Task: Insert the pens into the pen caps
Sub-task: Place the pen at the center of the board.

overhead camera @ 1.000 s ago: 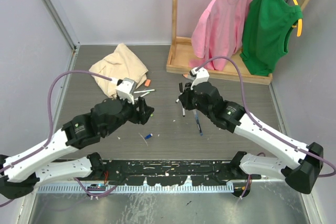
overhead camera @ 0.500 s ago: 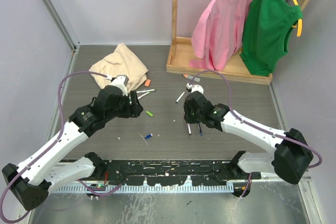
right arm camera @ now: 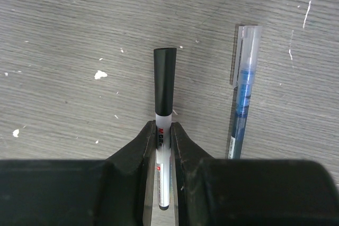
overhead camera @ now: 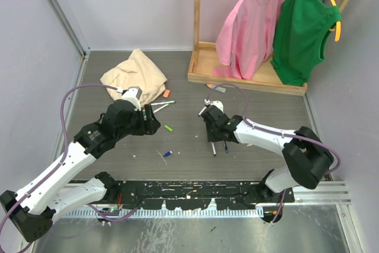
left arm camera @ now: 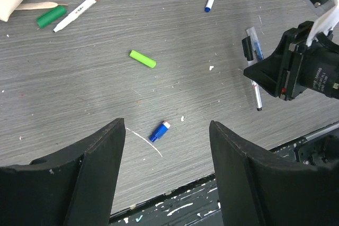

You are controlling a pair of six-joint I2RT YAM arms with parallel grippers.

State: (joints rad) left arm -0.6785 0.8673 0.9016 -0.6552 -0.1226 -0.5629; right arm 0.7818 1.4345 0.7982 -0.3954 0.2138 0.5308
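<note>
Right gripper (right arm camera: 163, 130) is closed on a white pen (right arm camera: 163, 121), with both fingers pressing on the barrel just behind its black cap (right arm camera: 164, 80). The pen's long axis runs straight out from the gripper, and the capped end points away from the wrist, toward the far side of the table (right arm camera: 63, 35). In the top view the bare end sticks out toward the near edge. Just beside it on the right lies a blue pen (right arm camera: 242, 99) with a clear cap, almost parallel but a little tilted, and the two do not touch. Left gripper (left arm camera: 167, 162) hangs with its jaws wide apart and holds nothing. Under it on the table are a blue cap (left arm camera: 159, 131) and, farther away, a light green cap (left arm camera: 142, 59).
</note>
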